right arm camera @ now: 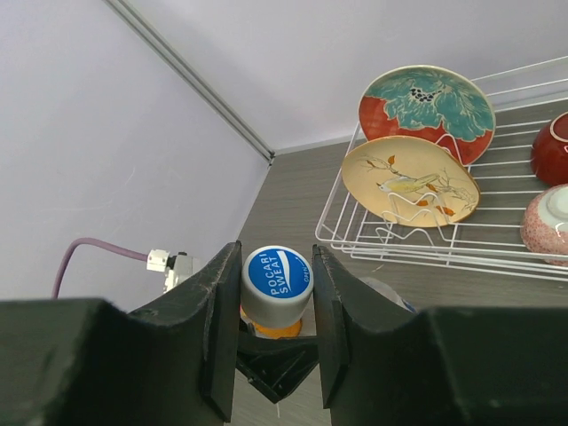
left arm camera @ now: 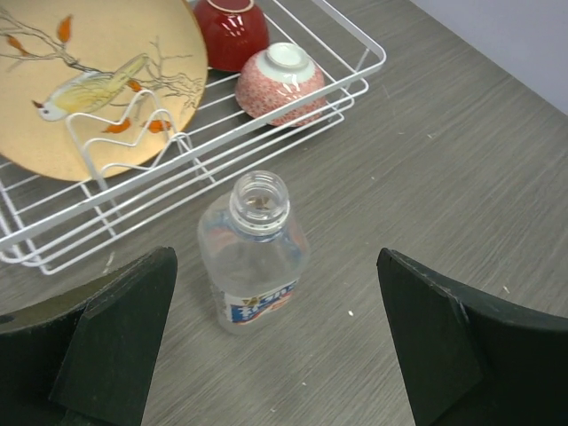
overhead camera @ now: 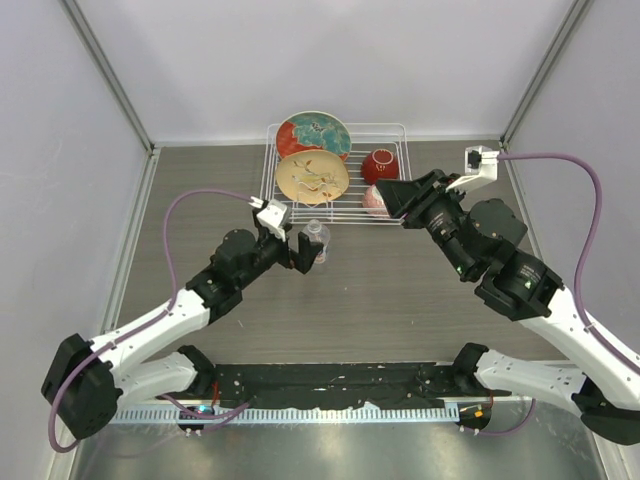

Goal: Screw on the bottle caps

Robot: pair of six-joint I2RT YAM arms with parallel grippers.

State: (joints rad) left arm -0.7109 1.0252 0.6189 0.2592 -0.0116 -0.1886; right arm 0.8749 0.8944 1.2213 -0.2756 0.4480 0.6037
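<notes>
The clear water bottle (overhead camera: 315, 240) with a white-blue label stands upright on the table in front of the rack, its neck open. In the left wrist view the bottle (left arm camera: 253, 257) stands ahead of and between the spread fingers of my open, empty left gripper (left arm camera: 284, 355), which sits just left of it in the top view (overhead camera: 298, 250). My right gripper (right arm camera: 275, 257) is shut on the white cap (right arm camera: 277, 282) with a blue printed top. A bit of orange (right arm camera: 282, 330) shows under the cap; I cannot tell what it is. The right gripper (overhead camera: 393, 193) hovers by the rack's right side.
A white wire dish rack (overhead camera: 392, 130) at the back holds a red-teal plate (overhead camera: 313, 135), a cream bird plate (overhead camera: 312, 177), a red bowl (overhead camera: 380, 165) and a pink bowl (overhead camera: 374, 201). Walls close in the left, back and right.
</notes>
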